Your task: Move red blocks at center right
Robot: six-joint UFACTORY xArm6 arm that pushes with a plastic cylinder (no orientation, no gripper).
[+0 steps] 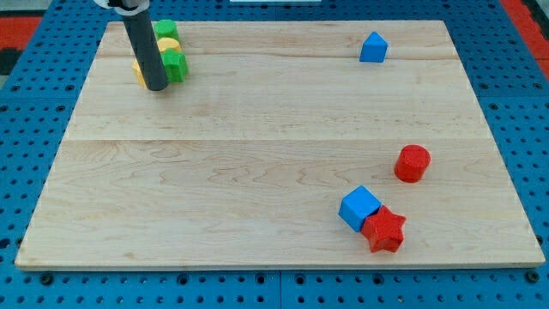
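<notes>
Camera view: no writing or containers seen.
My tip (156, 87): top left of bench (257, 146), beside green blocks (174, 62).
Claw: none visible.
Red cylinder (412, 163): centre right.
Red star (383, 230): touching blue cube (358, 208).

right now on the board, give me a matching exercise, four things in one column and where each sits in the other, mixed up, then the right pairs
Things:
1. red cylinder
2. red star
3. blue block at the view's top
4. my tip

Places:
A. touching the blue cube, bottom right
B. by the green and yellow blocks, top left
C. alone near the right edge, mid height
D. alone near the top edge, right of centre

Pairs: 1-C, 2-A, 3-D, 4-B
</notes>
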